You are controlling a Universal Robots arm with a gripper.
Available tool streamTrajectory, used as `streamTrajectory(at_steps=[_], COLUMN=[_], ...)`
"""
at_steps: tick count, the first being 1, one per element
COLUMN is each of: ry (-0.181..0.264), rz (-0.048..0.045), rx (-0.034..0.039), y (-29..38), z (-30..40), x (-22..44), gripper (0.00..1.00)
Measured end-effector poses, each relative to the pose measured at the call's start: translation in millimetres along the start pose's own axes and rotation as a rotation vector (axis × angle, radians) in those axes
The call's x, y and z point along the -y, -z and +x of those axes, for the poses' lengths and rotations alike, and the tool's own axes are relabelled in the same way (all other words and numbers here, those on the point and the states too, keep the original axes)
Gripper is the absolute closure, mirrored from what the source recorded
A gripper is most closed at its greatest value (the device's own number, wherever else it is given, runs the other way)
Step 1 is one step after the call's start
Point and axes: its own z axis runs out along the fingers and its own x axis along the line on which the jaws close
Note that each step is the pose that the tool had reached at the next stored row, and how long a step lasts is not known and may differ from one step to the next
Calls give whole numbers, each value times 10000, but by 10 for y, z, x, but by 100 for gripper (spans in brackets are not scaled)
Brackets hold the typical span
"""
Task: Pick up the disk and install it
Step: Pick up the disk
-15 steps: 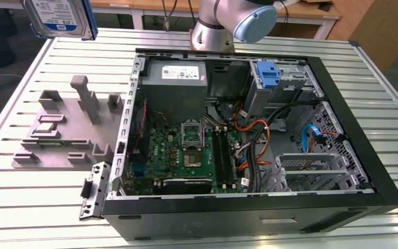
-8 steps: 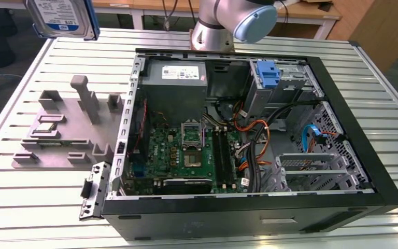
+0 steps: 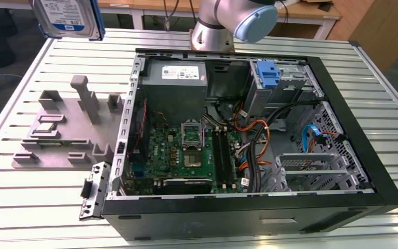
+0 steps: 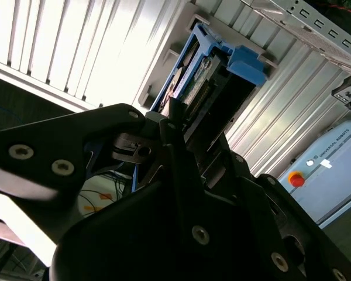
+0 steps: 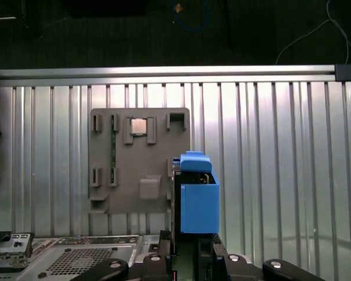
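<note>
1. Bench (image 3: 33, 207): ribbed metal top. It carries the case and the fixture plate at one working height, within the arm's reach.

2. Computer case (image 3: 365, 171): black tower, laid on its side with the side panel off. I judge this is so the interior faces upward and can be entered from above.

3. Arm (image 3: 244, 18): grey with a pale blue joint cap, standing at the far edge of the bench behind the case.

4. Fixture plate (image 3: 54, 140): grey, slotted, on the bench at the exterior view's left of the case. Its slots and posts appear made to stand parts on edge for a clean pick.

5. Power-supply box (image 3: 174, 75): grey, fixed in a far corner of the case.

6. Motherboard (image 3: 185, 150): green, flat on the case floor.

7. The disk (image 3: 66, 18): silver drive in its blue carrier, aloft at the exterior view's upper left, clear of the bench and well apart from the case. In the first wrist view it (image 5: 196, 202) hangs edge-on over the bench beside the fixture plate. It is held by one end, probably to leave the other free.

8. Blue bracket (image 3: 268, 75): without a drive, in a far bay of the case.

9. Gripper (image 5: 190, 252): black; its fingers pinch the near end of the disk.
</note>
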Motion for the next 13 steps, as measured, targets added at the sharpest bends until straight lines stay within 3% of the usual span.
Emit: streamTrajectory(at_steps=[13], ry=[-1], rz=[0], rx=[0], y=[5], z=[-6], x=[155], gripper=[65])
